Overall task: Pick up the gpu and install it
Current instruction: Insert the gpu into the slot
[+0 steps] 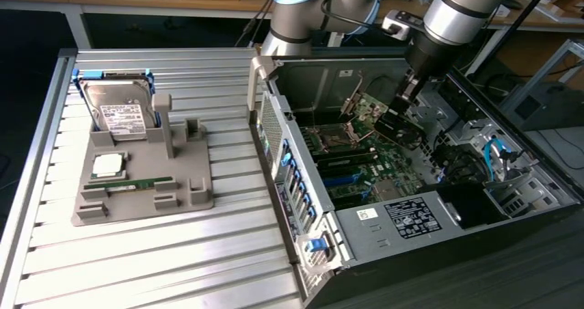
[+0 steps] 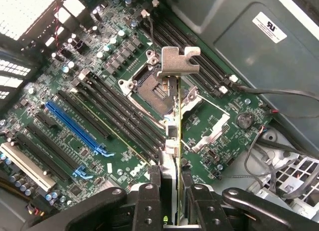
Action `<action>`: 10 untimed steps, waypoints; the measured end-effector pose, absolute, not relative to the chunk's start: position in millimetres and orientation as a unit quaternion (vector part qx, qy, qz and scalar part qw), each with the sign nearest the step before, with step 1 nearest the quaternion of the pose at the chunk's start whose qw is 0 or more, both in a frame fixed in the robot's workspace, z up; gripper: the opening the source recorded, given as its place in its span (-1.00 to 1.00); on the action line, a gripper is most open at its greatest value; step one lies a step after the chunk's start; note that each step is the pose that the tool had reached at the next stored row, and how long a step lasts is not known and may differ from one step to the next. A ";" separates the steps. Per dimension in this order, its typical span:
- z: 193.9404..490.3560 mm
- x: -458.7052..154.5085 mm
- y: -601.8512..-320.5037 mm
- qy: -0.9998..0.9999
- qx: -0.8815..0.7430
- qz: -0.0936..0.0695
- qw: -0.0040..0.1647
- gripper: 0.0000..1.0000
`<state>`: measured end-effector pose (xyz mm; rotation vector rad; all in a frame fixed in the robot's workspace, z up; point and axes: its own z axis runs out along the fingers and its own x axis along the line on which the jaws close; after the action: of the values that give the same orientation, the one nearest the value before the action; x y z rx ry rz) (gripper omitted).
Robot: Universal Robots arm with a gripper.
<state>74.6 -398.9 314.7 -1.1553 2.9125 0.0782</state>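
My gripper (image 1: pixel 408 104) reaches down into the open computer case (image 1: pixel 315 186), above the green motherboard (image 1: pixel 365 165). It is shut on the gpu (image 1: pixel 400 128), a thin dark card hanging below the fingers. In the wrist view the gpu (image 2: pixel 178 126) shows edge-on like a blade, with its pale metal bracket (image 2: pixel 177 64) at the far end. The black fingers (image 2: pixel 149 196) of the gripper (image 2: pixel 172 196) clamp it from both sides. The card hovers over the motherboard near the CPU socket (image 2: pixel 149 89), apart from the long blue slot (image 2: pixel 75 122).
On the slatted table (image 1: pixel 164 254) at the exterior view's left sits a grey fixture (image 1: pixel 182 199) holding a hard drive (image 1: pixel 119 114), a processor (image 1: pixel 108 164) and a green memory stick (image 1: pixel 128 184). Case walls, black slots (image 2: pixel 119 116) and loose cables (image 2: pixel 279 94) surround the card.
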 end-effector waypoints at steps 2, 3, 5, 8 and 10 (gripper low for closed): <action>314.7 74.6 -398.9 0.927 -0.375 0.025 0.004 -0.47; 314.7 74.6 -398.9 0.926 -0.377 0.025 0.003 -0.47; 314.7 74.6 -398.9 0.923 -0.385 0.025 0.003 -0.47; 314.7 74.6 -398.9 0.919 -0.392 0.025 0.003 -0.47; 314.7 74.6 -398.9 0.918 -0.397 0.025 0.003 -0.47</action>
<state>74.6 -398.9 314.7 -1.2437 2.8775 0.0786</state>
